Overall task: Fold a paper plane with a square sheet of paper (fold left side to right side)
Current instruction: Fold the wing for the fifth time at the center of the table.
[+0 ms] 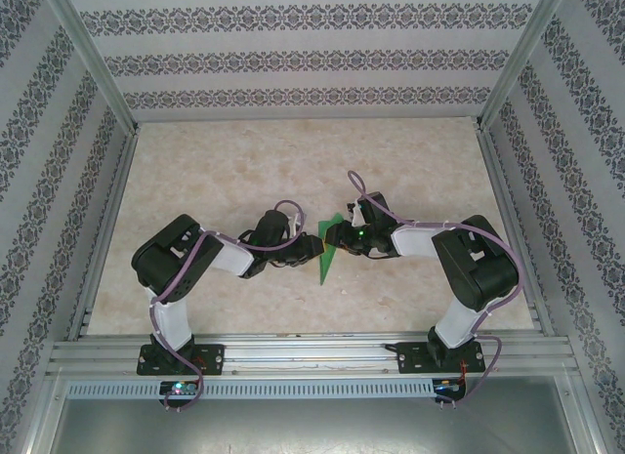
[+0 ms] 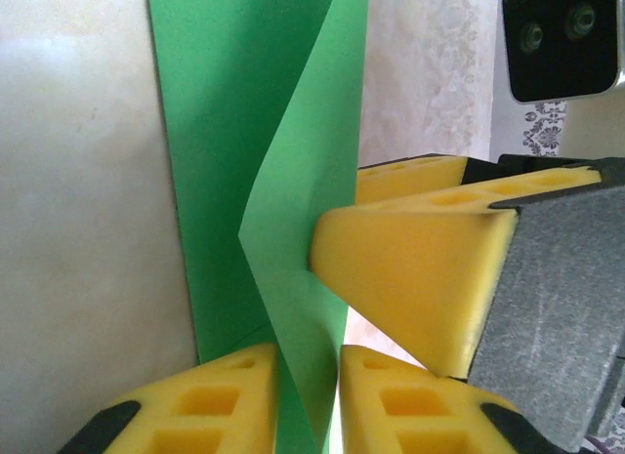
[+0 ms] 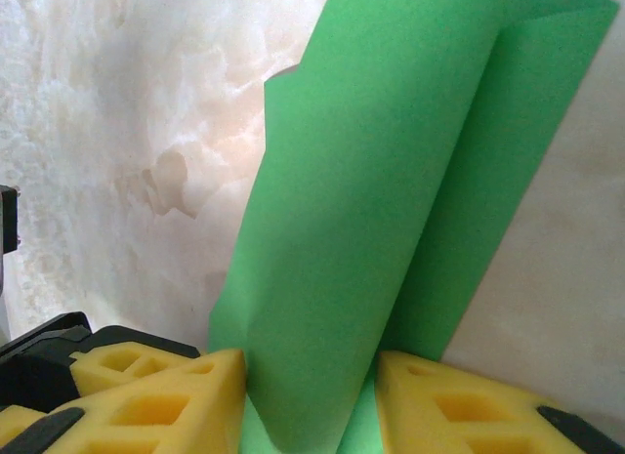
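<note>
Both sets of jaws are around the half-folded green paper near the middle of the table.
You have the paper lying a little nearer the table's front edge than its back. One part lies flat on the table and a flap stands up off it along a crease. Your left jaws have the raised flap between their yellow pads, nearly closed on it. Your right jaws grip loosely around a curled fold of the same paper, which fills the gap between them, and one right pad presses against the flap.
</note>
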You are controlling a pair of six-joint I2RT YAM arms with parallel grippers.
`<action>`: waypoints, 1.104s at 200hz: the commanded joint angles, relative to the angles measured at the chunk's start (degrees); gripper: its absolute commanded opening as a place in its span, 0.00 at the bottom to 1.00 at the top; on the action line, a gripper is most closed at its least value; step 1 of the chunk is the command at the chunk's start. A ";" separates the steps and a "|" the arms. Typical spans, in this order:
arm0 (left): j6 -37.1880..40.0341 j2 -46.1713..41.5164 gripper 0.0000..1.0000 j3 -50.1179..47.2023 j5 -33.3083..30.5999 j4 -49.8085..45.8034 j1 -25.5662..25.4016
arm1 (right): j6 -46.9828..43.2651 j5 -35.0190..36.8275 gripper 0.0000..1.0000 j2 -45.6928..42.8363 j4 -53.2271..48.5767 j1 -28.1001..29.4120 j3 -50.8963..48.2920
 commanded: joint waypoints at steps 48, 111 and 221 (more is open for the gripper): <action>2.99 2.21 0.14 2.06 -1.19 -4.19 0.90 | -1.47 2.93 0.42 2.07 -3.12 0.65 0.23; 3.43 4.09 0.10 2.63 -1.60 -4.97 0.99 | -1.98 3.02 0.42 2.07 -4.00 0.65 0.69; 3.45 6.46 0.07 4.09 -1.71 -8.75 0.88 | -1.07 2.49 0.42 -0.18 -4.03 -0.31 0.83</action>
